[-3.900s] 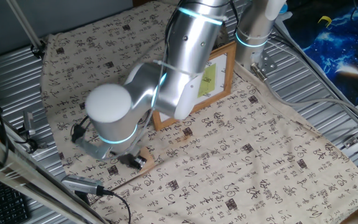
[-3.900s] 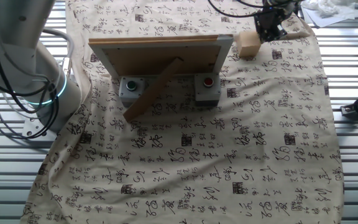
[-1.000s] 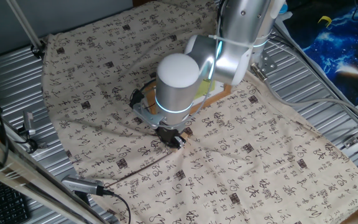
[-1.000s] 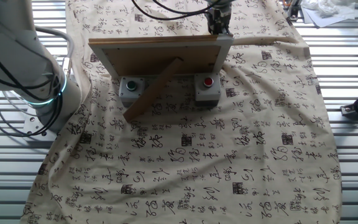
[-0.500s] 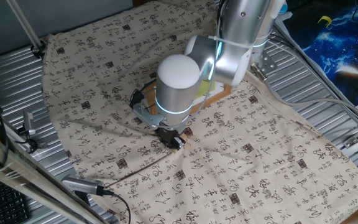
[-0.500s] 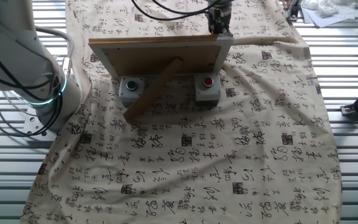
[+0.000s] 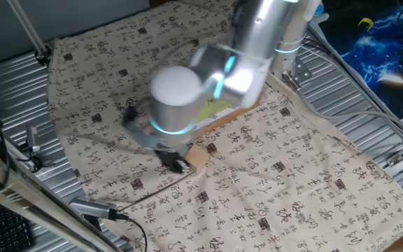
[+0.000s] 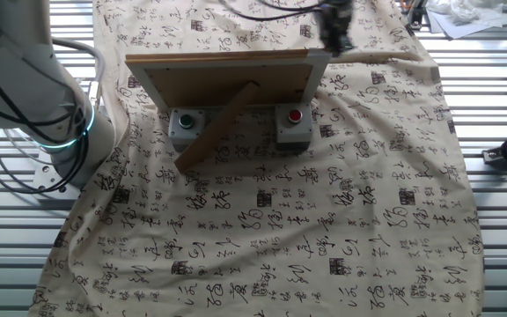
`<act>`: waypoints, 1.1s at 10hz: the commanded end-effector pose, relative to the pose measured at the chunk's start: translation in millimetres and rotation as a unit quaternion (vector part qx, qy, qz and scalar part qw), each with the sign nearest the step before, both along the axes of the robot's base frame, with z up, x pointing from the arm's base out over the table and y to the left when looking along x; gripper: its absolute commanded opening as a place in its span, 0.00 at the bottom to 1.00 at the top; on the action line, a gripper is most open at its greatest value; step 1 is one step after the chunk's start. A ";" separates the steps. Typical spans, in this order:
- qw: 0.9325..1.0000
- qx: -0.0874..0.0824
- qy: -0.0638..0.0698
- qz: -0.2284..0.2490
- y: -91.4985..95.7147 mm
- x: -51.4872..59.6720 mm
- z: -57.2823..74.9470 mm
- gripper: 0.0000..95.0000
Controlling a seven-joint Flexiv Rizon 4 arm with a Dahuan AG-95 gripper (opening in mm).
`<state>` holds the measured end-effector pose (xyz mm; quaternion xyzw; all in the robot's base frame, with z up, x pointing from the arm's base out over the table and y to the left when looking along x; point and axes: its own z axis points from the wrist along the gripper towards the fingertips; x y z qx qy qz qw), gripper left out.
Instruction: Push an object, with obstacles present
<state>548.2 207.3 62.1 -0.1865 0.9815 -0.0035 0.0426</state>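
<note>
The object, a small light-tan wooden cube, lies on the printed cloth just in front of the picture frame. My gripper is motion-blurred, low over the cloth right beside the cube on its left; its dark fingers read as one closed lump with nothing in them. The obstacle, the picture frame, stands behind the cube, mostly covered by my arm. In the other fixed view the frame's plain back faces the camera, my blurred gripper shows above its top right corner, and the cube is hidden.
Two grey button boxes and the frame's wooden prop stand behind the frame. A thin tan strip runs toward the cloth's edge. My arm's base stands at the cloth's side, and slatted metal table surrounds the cloth.
My arm has swung quickly left, away from the frame, now blurred. The cube, covered by the gripper before, shows beside it. In the other view the gripper has shifted right.
</note>
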 end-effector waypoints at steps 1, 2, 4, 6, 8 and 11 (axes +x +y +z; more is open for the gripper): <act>1.000 0.001 -0.003 0.002 -9.0 16.3 5.5 0.00; 1.000 -0.001 -0.004 0.006 -17.0 33.9 14.4 0.00; 1.000 -0.004 0.000 0.005 -20.8 46.5 23.4 0.00; 1.000 -0.005 -0.002 0.004 -28.2 53.7 28.3 0.00; 1.000 -0.007 -0.001 0.001 -31.5 53.8 30.7 0.00; 1.000 -0.007 -0.004 -0.012 -31.8 53.9 30.4 0.00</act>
